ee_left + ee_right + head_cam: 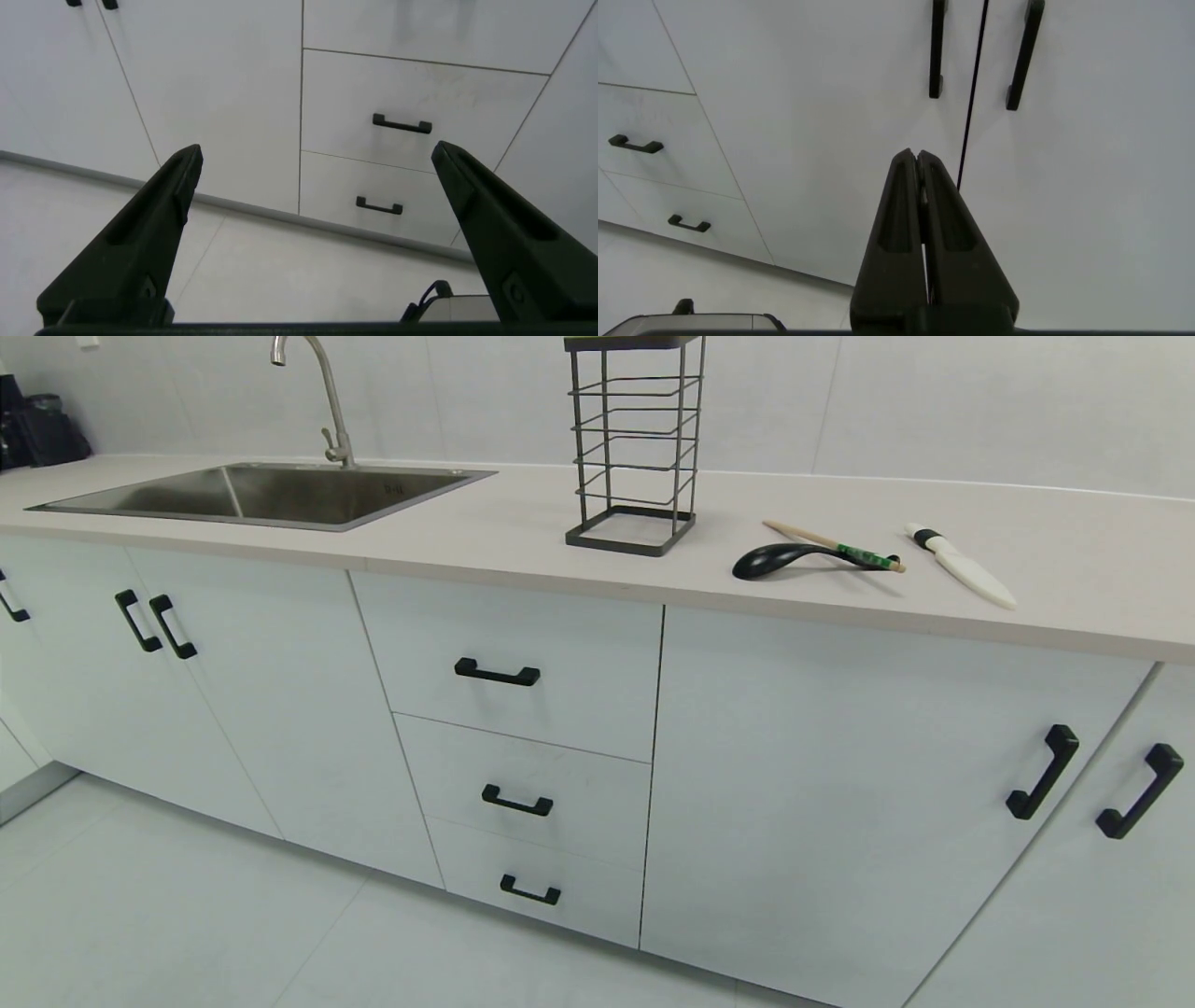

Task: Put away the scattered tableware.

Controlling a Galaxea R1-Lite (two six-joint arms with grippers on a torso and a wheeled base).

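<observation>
On the pale countertop (523, 537) lie a black ladle-like spoon (782, 560), a pair of wooden chopsticks (831, 544) with a green band, and a white knife (962, 566) with a black ring, all at the right. A tall black wire rack (635, 448) stands left of them. My left gripper (316, 161) is open, held low before the lower drawers. My right gripper (916, 161) is shut with nothing in it, in front of the white cabinet doors (831, 121).
A steel sink (271, 493) with a curved tap (322, 392) sits at the counter's left. Below are three drawers with black handles (497, 673) and cabinet doors either side. The pale floor (187, 915) in front is open.
</observation>
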